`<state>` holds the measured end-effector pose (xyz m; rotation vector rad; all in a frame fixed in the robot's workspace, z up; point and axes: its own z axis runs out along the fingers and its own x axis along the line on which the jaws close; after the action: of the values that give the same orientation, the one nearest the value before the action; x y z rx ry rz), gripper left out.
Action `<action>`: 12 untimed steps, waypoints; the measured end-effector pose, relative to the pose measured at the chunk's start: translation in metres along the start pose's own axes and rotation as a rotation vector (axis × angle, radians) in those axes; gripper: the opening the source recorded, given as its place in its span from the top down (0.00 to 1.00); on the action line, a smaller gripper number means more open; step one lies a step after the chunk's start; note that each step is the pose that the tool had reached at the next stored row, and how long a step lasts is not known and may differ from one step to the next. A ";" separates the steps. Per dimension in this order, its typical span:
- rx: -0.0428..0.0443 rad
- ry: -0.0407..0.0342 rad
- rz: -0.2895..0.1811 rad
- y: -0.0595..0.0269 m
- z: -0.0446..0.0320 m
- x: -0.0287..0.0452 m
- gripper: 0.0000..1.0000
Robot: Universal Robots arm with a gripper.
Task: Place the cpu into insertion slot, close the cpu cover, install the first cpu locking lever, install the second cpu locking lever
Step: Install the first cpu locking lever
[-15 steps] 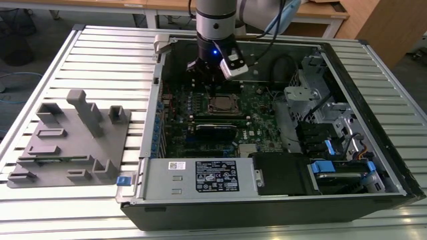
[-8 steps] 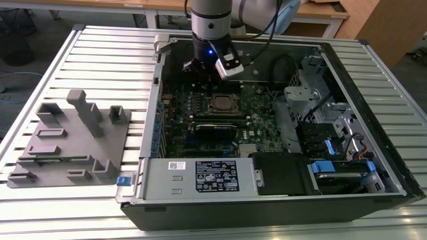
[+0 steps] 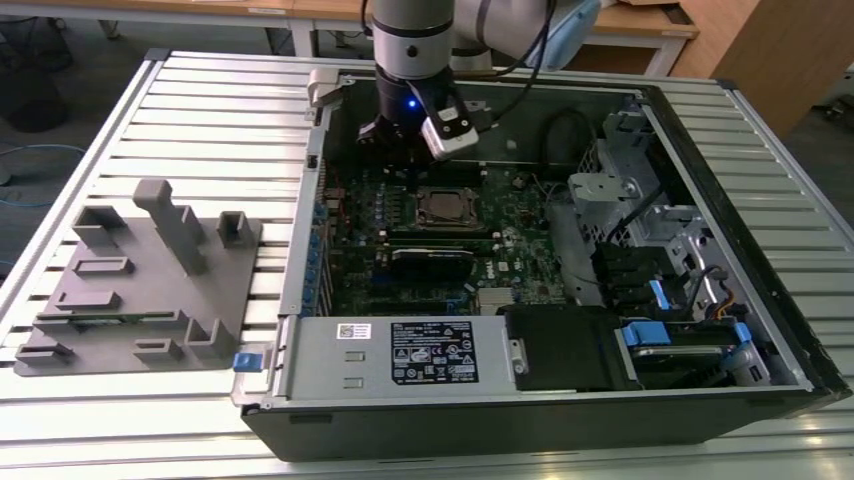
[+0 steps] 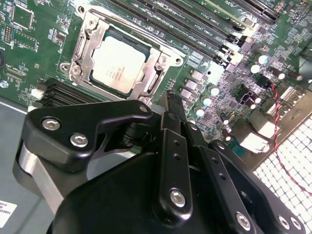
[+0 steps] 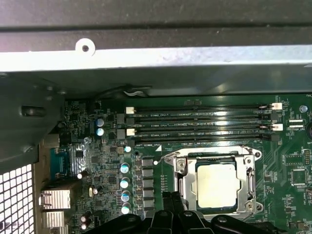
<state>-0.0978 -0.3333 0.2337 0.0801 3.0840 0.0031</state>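
Hovering close, empty-handed

The arm's black two-fingered gripper (image 4: pixel 171 100) is clenched on nothing, its tips just beside the small, dark-framed square insertion slot (image 4: pixel 131 40) of the green motherboard (image 4: pixel 44 29). The cpu (image 4: pixel 118 66), a flat square chip with a silvery-grey top, lies in that slot. The cpu cover (image 4: pixel 92 27), a thin metal frame, is folded down around it. In the exterior view, the open black computer case (image 3: pixel 534 430) rests on a slatted metal table (image 3: pixel 200 100), with a grey moulded fixture (image 3: pixel 134 280) at the exterior view's left.
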 end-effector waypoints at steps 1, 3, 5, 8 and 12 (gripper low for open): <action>0.0000 0.0000 0.000 0.0000 0.0000 0.0000 0.89; 0.0001 0.0001 0.000 -0.0001 -0.0001 0.0001 0.89; 0.0000 0.0001 0.000 0.0000 0.0000 0.0002 0.89; 0.0003 0.0002 0.000 -0.0001 -0.0007 0.0002 0.89; 0.0001 0.0000 0.000 0.0000 -0.0040 -0.0001 0.89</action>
<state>-0.0980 -0.3333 0.2377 0.0801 3.0840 0.0030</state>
